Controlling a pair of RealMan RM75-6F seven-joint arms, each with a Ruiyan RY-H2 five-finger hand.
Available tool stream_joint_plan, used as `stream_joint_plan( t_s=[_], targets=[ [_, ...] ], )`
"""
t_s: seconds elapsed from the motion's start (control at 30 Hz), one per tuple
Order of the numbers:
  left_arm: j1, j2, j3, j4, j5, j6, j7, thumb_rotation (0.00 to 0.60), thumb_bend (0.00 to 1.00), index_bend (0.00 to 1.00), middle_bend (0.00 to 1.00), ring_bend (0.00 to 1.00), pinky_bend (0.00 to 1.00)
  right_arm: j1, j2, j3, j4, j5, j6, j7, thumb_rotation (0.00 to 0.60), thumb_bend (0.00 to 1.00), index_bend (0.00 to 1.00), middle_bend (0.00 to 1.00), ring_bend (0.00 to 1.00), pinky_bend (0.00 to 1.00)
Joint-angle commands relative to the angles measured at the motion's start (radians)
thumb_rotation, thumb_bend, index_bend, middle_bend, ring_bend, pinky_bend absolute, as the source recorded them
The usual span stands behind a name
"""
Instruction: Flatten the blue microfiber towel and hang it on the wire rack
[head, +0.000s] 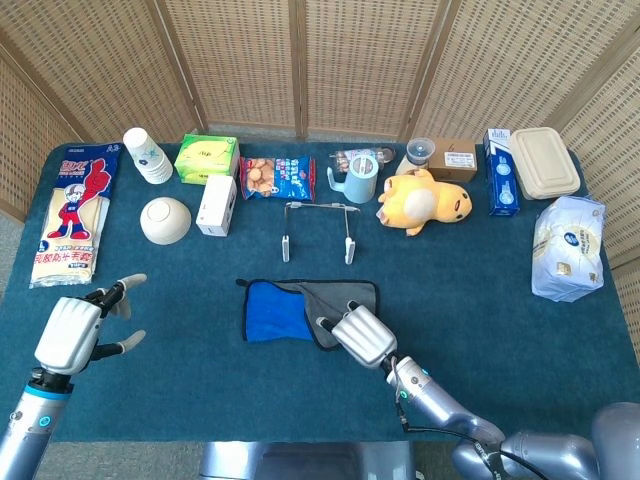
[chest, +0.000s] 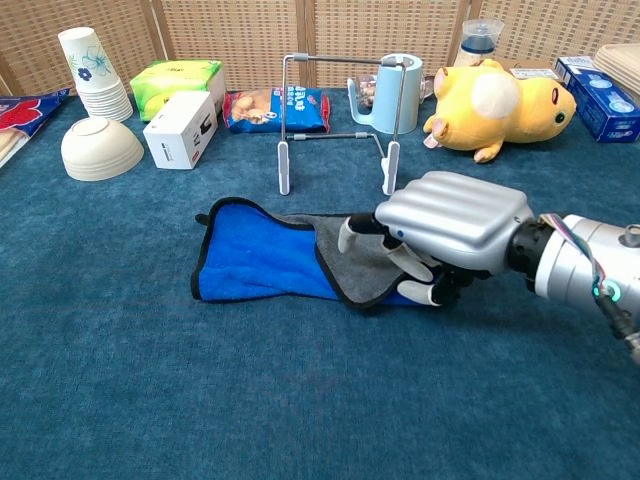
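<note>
The blue towel (chest: 262, 263) lies on the table (chest: 150, 400) just in front of the wire rack (chest: 340, 115), its right part folded over so the grey underside (chest: 352, 252) faces up; the right hand (chest: 445, 228) rests palm down on that grey fold, fingers (chest: 349, 232) partly spread and touching the cloth, gripping nothing that can be seen; the left hand (head: 75, 330) hovers well to the left of the towel, fingers apart and empty; behind the rack stand a mug (chest: 398, 95) and a yellow plush toy (chest: 495, 95).

Some lettering on the glove package is sharp enough to read.
</note>
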Motion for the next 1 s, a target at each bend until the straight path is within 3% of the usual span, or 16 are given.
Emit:
stream_joint_plan(
  t_s=[0.03,0.33,0.93,1.0],
  targets=[
    [0.001,-0.001,0.001,0.001,0.000,0.001,-0.001,0.600,0.24,0.23,0.64,0.59,1.00,0.002,0.005,0.003,-0.008,-0.002,0.007,-0.012,0.600,0.35,0.22,0.72,0.64,0.41],
    [0.004,0.001,0.002,0.003,0.001,0.007,-0.005,0.600,0.24,0.23,0.64,0.59,1.00,0.007,0.029,0.010,-0.024,-0.015,0.026,-0.041,0.600,0.35,0.17,0.68,0.64,0.64],
    [-0.001,-0.002,-0.001,0.007,-0.003,-0.001,-0.006,0.600,0.24,0.23,0.64,0.59,1.00,0.036,0.049,-0.011,-0.024,-0.039,-0.013,-0.060,0.600,0.35,0.13,0.60,0.64,0.66],
    [-0.001,-0.002,0.000,0.006,-0.004,-0.002,-0.008,0.600,0.24,0.23,0.64,0.59,1.00,0.036,0.048,-0.008,-0.024,-0.038,-0.009,-0.055,0.600,0.36,0.17,0.60,0.64,0.66]
  ],
)
